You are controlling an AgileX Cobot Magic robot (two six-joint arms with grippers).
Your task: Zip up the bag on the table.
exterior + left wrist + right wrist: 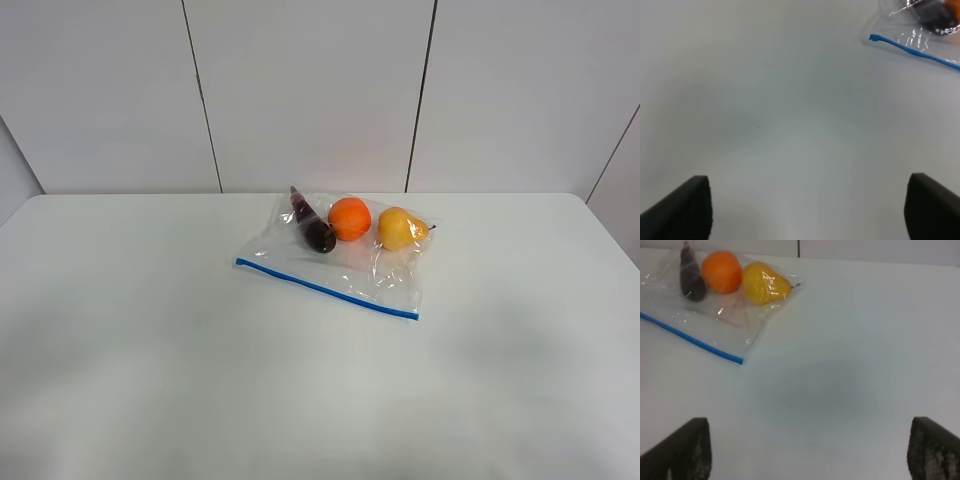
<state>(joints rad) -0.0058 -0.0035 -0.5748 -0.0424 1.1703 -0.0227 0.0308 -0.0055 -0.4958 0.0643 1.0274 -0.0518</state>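
White wall panels stand behind a broad white surface (150,380), and the bag (345,268) lies flat a little beyond its middle, nothing touching it.

Going left to right across the bag in the high view: the eggplant (314,226), the orange (349,218), then the pear (401,229), all bunched along the far edge. The blue zip strip (325,289) runs along the near edge, slanting toward the right.

The film looks thin, soft and slick, likely to wrinkle and slide under a push. The fruit gives it some weight at the back, which may anchor it. My judgement is that the zip strip is the place to take hold: pin one end, pinch and run along from the other.

The high view shows neither arm. The left wrist view shows the left pincer (807,210) spread wide and empty, and only the left end of the strip plus a dark bit of eggplant and a sliver of orange. The right wrist view shows the right pincer (807,450) also wide and empty, with the strip's right end and all three fruits.
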